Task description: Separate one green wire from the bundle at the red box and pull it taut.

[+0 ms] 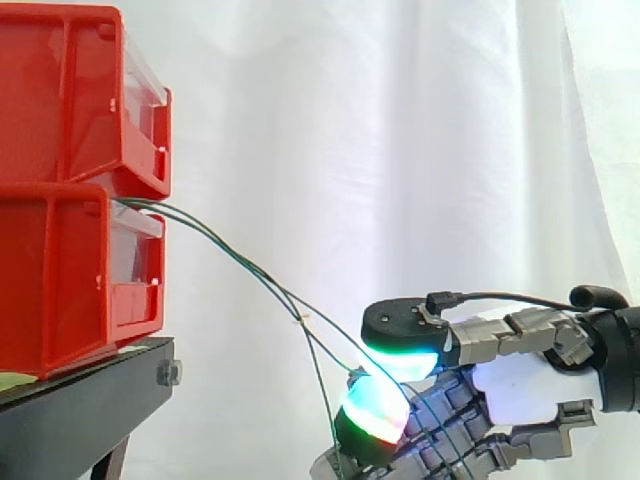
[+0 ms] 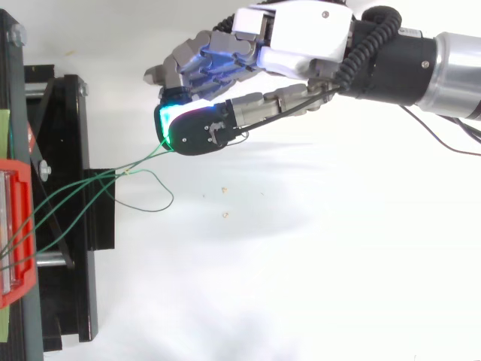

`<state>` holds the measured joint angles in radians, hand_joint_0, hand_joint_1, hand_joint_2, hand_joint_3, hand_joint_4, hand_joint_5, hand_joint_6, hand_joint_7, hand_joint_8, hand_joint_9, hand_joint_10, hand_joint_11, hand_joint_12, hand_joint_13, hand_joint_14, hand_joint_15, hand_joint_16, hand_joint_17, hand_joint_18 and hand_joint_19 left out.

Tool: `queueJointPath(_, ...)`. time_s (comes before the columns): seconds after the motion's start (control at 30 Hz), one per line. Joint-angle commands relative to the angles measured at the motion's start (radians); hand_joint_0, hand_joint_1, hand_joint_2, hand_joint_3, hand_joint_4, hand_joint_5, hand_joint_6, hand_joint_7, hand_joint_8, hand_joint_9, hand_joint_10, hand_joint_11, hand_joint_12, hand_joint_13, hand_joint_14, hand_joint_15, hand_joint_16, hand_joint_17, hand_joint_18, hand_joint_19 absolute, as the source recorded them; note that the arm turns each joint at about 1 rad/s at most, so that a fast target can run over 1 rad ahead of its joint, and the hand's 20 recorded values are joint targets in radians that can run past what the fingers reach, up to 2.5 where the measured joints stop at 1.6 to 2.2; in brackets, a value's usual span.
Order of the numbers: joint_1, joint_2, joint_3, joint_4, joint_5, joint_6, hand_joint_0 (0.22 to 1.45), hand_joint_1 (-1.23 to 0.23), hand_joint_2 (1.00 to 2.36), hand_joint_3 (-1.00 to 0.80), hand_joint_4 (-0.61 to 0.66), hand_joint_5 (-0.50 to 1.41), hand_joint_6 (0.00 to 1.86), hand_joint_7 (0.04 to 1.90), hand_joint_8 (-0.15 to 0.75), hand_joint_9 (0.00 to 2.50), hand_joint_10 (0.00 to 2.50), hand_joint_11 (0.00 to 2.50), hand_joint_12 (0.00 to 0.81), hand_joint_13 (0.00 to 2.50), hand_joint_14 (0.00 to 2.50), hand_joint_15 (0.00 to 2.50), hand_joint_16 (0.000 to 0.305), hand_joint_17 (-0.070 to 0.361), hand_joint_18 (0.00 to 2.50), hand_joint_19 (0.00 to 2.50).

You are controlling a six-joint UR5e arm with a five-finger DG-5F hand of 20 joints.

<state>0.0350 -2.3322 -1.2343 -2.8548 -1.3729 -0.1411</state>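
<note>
Green wire (image 1: 240, 262), one thin strand of it, leaves the bundle (image 1: 160, 208) at the front of the red box (image 1: 60, 280) and slopes toward four o'clock in the side view, ending between two glowing pads (image 1: 400, 362) of the hand (image 1: 520, 385). The hand is closed in a pinch on that strand, one pad above and one below. In the top view the held strand (image 2: 143, 159) runs nearly straight from the hand (image 2: 301, 34) toward eight o'clock, to the point where the strands fan out to the red box (image 2: 16, 226). A slack strand (image 2: 161, 199) curls in a loose loop just at six o'clock of it, apart from the pads. The wire looks very light and limp, with enough spring to keep a curve. It is smooth and thin, so it will likely slip through broad round pads unless it is squeezed firmly. Its free length, well clear of the other strands, looks like the best place to hold it. A hard tug could jerk it at the box end, so a gentle, steady pull seems wiser. An upper bin (image 1: 60, 90) sits at twelve o'clock of the red box, a black stand (image 1: 90, 390) lies at six o'clock beneath it, and a white curtain (image 1: 400, 120) hangs behind.
</note>
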Motion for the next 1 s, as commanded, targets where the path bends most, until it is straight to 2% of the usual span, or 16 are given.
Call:
queueJointPath(0.0, 0.002, -0.001, -0.001, 0.0, 0.0, 0.0, 0.61, -0.75, 1.01, 0.0, 0.0, -0.14, 0.89, 1.19, 0.289, 0.38, 0.0, 0.0, 0.365, 0.52, 0.0, 0.12, 0.059, 0.132, 0.6, 0.19)
queueJointPath(0.97, 0.003, 0.001, -0.001, 0.0, 0.002, 0.0, 0.61, -0.76, 1.01, 0.01, 0.01, -0.14, 0.89, 1.18, 0.295, 0.44, 0.0, 0.01, 0.363, 0.54, 0.0, 0.14, 0.059, 0.132, 0.62, 0.2)
